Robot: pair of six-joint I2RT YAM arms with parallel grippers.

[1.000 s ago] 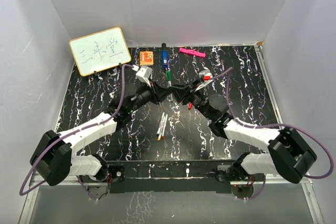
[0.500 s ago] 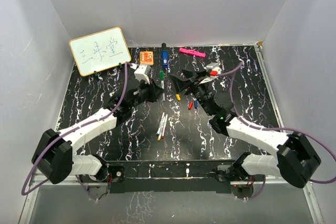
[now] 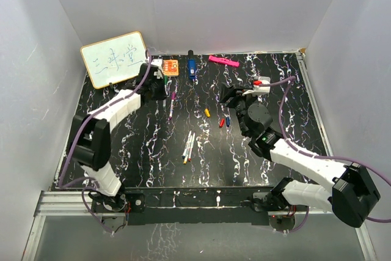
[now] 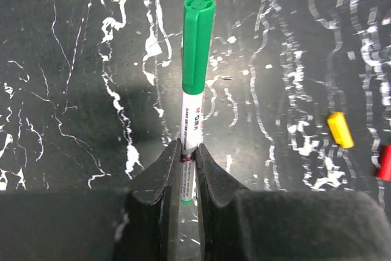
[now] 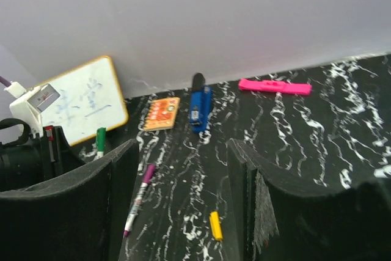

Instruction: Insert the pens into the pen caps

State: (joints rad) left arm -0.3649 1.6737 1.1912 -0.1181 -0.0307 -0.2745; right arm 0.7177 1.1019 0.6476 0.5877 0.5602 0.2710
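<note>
A few pens (image 3: 188, 147) lie together in the middle, with a purple pen (image 3: 171, 103) at their 11 o'clock and a yellow cap (image 3: 207, 112), red cap (image 3: 221, 123) and blue cap (image 3: 228, 121) toward 1 o'clock.

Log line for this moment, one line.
left gripper shut on green-capped pen | right gripper open, empty | purple-capped pen lying loose | yellow cap, red cap, blue cap loose

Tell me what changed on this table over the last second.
The left end effector left the centre and swung back-left toward the whiteboard, clamped on the green-capped pen. The right end effector pulled away to the right, open and empty. The pens lying in the centre and the loose yellow cap, red cap and blue cap stayed put.
</note>
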